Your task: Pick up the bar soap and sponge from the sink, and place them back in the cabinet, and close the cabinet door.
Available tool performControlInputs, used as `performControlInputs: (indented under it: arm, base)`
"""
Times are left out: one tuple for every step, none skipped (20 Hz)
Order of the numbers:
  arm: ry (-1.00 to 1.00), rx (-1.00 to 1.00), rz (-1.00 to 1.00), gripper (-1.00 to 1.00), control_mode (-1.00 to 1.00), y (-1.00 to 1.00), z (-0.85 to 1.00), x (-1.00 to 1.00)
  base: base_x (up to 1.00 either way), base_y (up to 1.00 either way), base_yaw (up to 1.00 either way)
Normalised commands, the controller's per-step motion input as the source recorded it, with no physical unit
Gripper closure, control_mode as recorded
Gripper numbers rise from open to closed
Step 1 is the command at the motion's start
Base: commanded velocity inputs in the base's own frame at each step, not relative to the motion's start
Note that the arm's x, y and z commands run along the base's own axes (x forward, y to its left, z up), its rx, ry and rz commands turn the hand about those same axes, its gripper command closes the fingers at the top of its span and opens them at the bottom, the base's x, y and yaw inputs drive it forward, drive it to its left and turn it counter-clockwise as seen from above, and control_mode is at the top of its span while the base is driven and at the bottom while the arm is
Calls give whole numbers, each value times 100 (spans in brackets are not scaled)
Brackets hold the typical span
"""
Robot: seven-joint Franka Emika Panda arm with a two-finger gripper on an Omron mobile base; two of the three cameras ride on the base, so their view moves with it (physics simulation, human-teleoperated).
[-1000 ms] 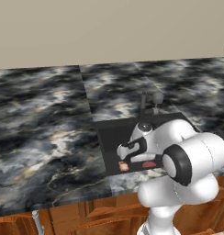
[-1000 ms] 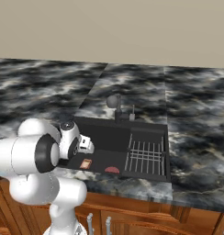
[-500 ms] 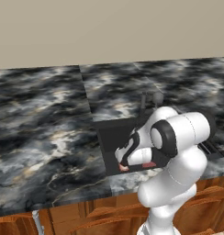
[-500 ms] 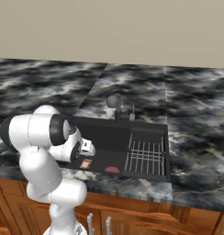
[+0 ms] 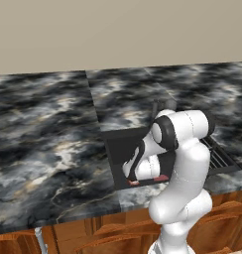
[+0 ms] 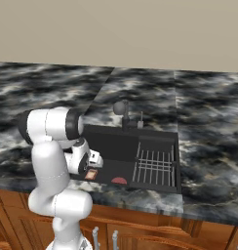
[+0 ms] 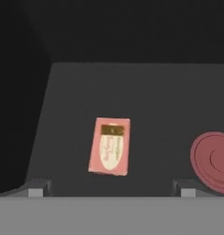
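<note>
The bar soap (image 7: 110, 146), a small pink-orange rectangle with a pale label, lies flat on the black floor of the sink (image 6: 116, 145) near its front left corner. My gripper (image 7: 111, 189) hangs open just above it, one fingertip on each side and nothing between them. From the right base view the gripper (image 6: 94, 164) sits low in the basin over the bar soap (image 6: 90, 174). In the left base view the gripper (image 5: 131, 173) is low inside the sink (image 5: 119, 145). The sponge is out of view; the cabinet and the cabinet door are in view below the counter.
A pink rounded piece (image 7: 214, 160) lies on the basin floor right of the soap, also seen as the pink piece (image 6: 119, 180). A grey wire rack (image 6: 155, 166) takes up the sink's right side. The dark faucet (image 6: 122, 110) stands behind. Marbled counter (image 6: 208, 161) surrounds the basin.
The arm has folded and its elbow has risen. The hand has gone lower into the sink's front left corner, closer over the soap. The jaws stayed open.
</note>
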Motion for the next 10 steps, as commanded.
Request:
performControlInputs:
  arm:
    - [0,0,0,-100,-100,0,-32,28]
    - [0,0,0,-100,-100,0,-31,24]
    - [0,0,0,-100,-100,0,-31,28]
    - [0,0,0,-100,-100,0,-32,29]
    - [0,0,0,-100,-100,1,-31,24]
    - [0,0,0,-100,-100,1,-29,19]
    - [1,0,0,-100,-100,4,-29,12]
    - [2,0,0,-100,-100,4,-29,9]
    - [3,0,0,-100,-100,6,-29,1]
    - [3,0,0,-100,-100,6,-30,0]
  base:
    - [0,0,0]
    - [0,0,0]
    - [0,0,0]
    - [0,0,0]
    - [0,0,0]
    - [0,0,0]
    - [0,0,0]
    - [0,0,0]
    - [0,0,0]
    - [0,0,0]
